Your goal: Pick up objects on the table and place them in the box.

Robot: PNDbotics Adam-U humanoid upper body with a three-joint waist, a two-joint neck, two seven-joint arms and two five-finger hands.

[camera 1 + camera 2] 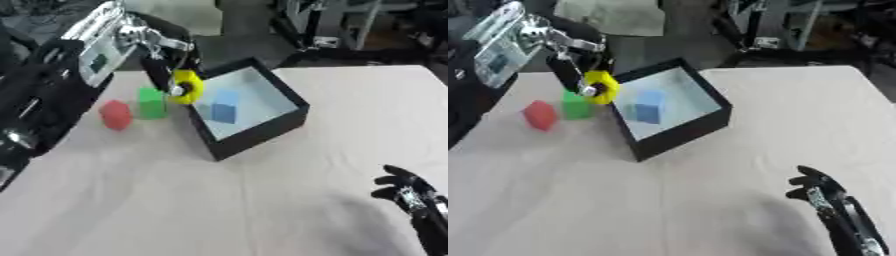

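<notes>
A black box (258, 131) with a pale floor stands at the table's middle back, and a blue block (224, 106) lies inside it. My left hand (164, 70) reaches in from the upper left, shut on a yellow ball (188, 86) held above the box's left wall. Left of the box, a green block (151, 103) and a red block (115, 114) stand on the table. My right hand (405, 191) hovers open at the lower right, fingers pointing left, holding nothing.
The white tablecloth (175, 200) spreads wide in front of and right of the box. Dark equipment and frames stand beyond the table's far edge. My left arm's black casing (35, 100) runs along the left side.
</notes>
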